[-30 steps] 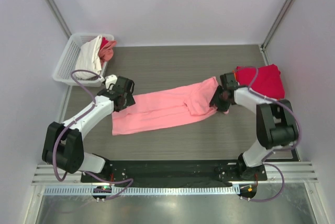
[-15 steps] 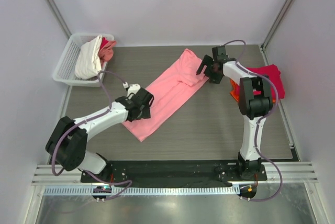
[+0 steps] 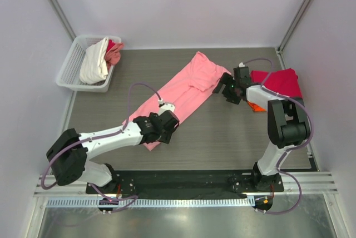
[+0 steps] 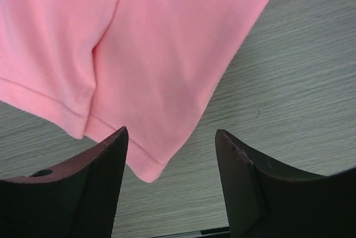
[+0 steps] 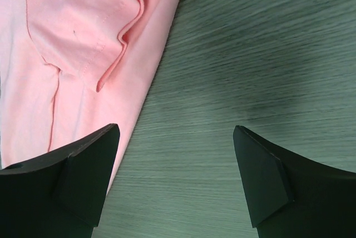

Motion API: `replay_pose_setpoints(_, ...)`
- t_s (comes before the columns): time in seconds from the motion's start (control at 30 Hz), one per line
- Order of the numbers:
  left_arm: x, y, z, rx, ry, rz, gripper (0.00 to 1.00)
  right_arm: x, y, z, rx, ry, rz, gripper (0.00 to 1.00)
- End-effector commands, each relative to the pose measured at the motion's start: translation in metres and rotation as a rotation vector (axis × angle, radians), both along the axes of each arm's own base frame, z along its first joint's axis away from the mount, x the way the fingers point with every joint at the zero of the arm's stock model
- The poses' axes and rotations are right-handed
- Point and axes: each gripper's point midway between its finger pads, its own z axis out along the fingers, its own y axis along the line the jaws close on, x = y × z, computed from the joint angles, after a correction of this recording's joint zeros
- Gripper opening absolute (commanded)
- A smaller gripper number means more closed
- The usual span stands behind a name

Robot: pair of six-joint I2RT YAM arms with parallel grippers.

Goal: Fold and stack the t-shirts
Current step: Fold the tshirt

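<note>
A pink t-shirt [image 3: 183, 85], folded into a long strip, lies diagonally on the table from near left to far centre. It shows in the left wrist view [image 4: 139, 54] and the right wrist view [image 5: 72, 54]. My left gripper [image 3: 167, 125] is open and empty over the strip's near corner. My right gripper [image 3: 227, 88] is open and empty just right of the strip's far end, over bare table. A folded red t-shirt [image 3: 281, 82] lies at the right edge, behind the right arm.
A white basket [image 3: 69, 65] at the far left holds a white shirt [image 3: 94, 60] and a pink-red one [image 3: 115, 50]. Grey wood-grain table [image 3: 222, 132]. Metal frame posts rise at the back corners.
The pink shirt was swung from lying across the table to a diagonal. Both grippers have let go of it; the left moved nearer and right, the right moved toward the far side.
</note>
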Motion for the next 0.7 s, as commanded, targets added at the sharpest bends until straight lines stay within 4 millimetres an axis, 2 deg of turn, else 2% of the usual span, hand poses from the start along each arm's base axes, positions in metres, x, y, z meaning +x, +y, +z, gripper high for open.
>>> replay_pose_setpoints(0.0,-0.006,-0.011,-0.013,-0.008,0.051,-0.068,0.64,0.019,0.003,0.035,0.038,-0.151,-0.018,0.89)
replay_pose_setpoints(0.23,-0.014,-0.015,-0.033,0.041,0.137,-0.101,0.64,0.014,0.002,0.034,0.046,-0.172,-0.022,0.89)
replay_pose_setpoints(0.33,-0.018,-0.014,-0.046,0.063,0.18,-0.092,0.61,0.015,0.0,0.038,0.045,-0.206,-0.035,0.89)
replay_pose_setpoints(0.37,-0.018,-0.014,-0.05,0.072,0.193,-0.092,0.52,0.016,-0.002,0.039,0.043,-0.211,-0.044,0.89)
replay_pose_setpoints(0.43,-0.021,-0.012,-0.062,0.106,0.225,-0.088,0.41,0.016,-0.003,0.039,0.043,-0.222,-0.048,0.9)
replay_pose_setpoints(0.47,-0.022,-0.014,-0.063,0.108,0.237,-0.087,0.24,0.015,-0.004,0.037,0.045,-0.218,-0.058,0.9)
replay_pose_setpoints(0.53,-0.025,-0.012,-0.068,0.13,0.264,-0.08,0.0,0.015,-0.005,0.035,0.053,-0.219,-0.061,0.9)
replay_pose_setpoints(0.67,-0.03,-0.026,-0.061,0.08,0.275,-0.073,0.0,0.014,-0.007,0.032,0.052,-0.217,-0.074,0.9)
